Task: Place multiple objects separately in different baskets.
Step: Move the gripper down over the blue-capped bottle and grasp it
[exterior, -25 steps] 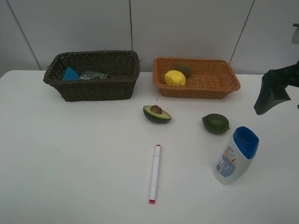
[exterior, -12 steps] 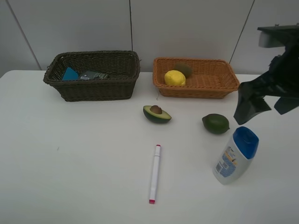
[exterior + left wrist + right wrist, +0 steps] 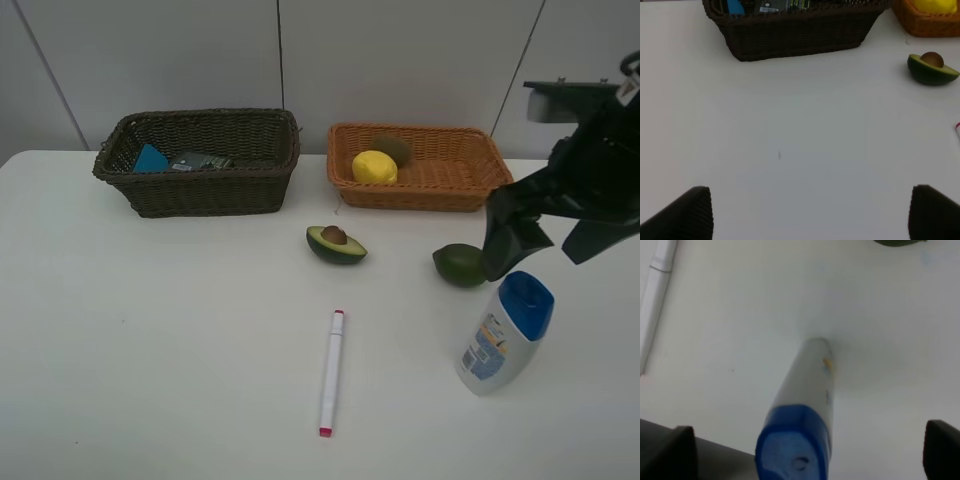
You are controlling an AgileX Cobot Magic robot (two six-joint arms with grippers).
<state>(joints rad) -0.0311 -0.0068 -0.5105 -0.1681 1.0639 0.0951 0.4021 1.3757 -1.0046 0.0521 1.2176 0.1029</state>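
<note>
The white blue-capped bottle (image 3: 505, 332) stands at the right front. My right gripper (image 3: 550, 245) hangs open just above it, and the bottle (image 3: 800, 410) sits between the fingers in the right wrist view. The green round fruit (image 3: 458, 264) is partly hidden by a finger. The halved avocado (image 3: 336, 243) and the marker (image 3: 331, 371) lie mid-table. The lemon (image 3: 374, 166) and kiwi (image 3: 393, 148) are in the orange-tan basket (image 3: 470, 185). The dark basket (image 3: 200, 190) holds the dark block (image 3: 200, 160). My left gripper (image 3: 810, 220) is open over bare table.
A blue item (image 3: 150, 158) lies in the dark basket's left end. A grey panelled wall (image 3: 400, 60) stands behind the baskets. The left wrist view shows the dark basket (image 3: 795, 30) and the avocado (image 3: 932, 68) ahead of the gripper.
My right gripper has moved in from the right edge, leftward and forward, and now hangs over the bottle. Nothing on the table has moved.
</note>
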